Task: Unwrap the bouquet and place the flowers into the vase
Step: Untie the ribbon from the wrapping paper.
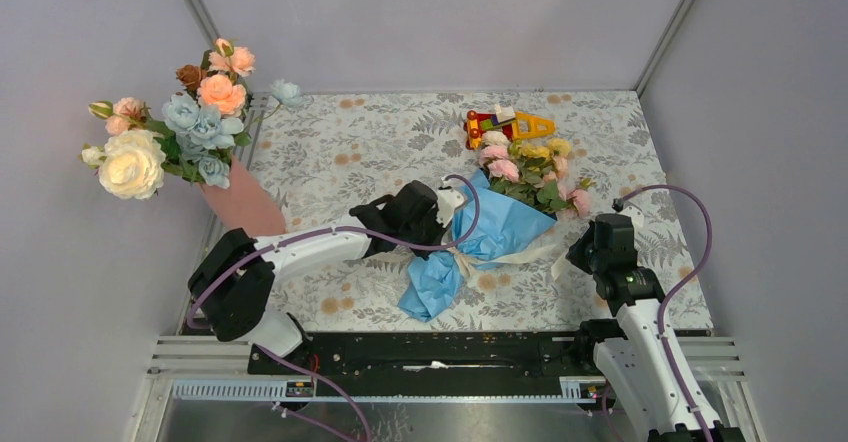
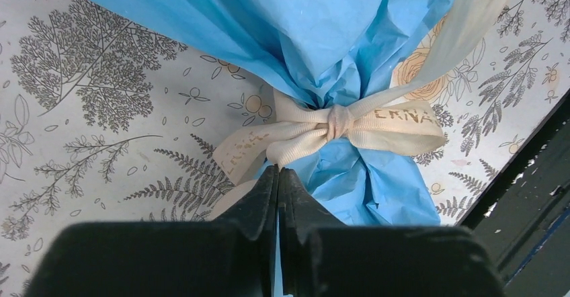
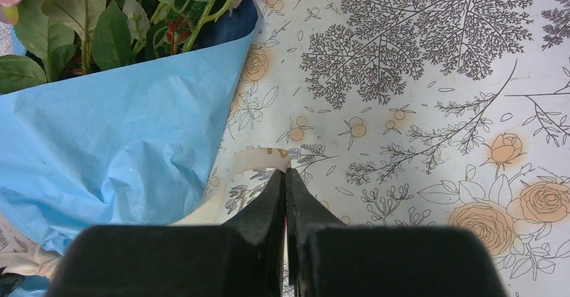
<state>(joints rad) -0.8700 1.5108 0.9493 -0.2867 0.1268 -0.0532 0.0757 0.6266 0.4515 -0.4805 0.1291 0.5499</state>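
The bouquet point(image 1: 500, 227) lies across the middle of the table in crinkled blue paper point(image 2: 302, 15), tied with a cream ribbon point(image 2: 336, 122). Its flowers point(image 1: 530, 167), small pink, yellow and cream roses, point to the far right, and their green leaves point(image 3: 107, 28) show above the paper. My left gripper point(image 1: 447, 242) point(image 2: 277, 171) is shut with its tips on a loop of the ribbon just below the knot. My right gripper point(image 1: 572, 257) point(image 3: 286, 171) is shut on the ribbon's free end point(image 3: 259, 157), to the right of the paper point(image 3: 114, 136). The salmon-pink vase point(image 1: 245, 202) stands at the far left.
Large peach, dusty-blue and cream blooms point(image 1: 190, 127) fill the vase and overhang the table's left edge. A red-and-yellow toy point(image 1: 505, 122) lies just behind the roses. Grey walls close in the left, back and right sides. A black rail point(image 1: 420, 352) runs along the near edge.
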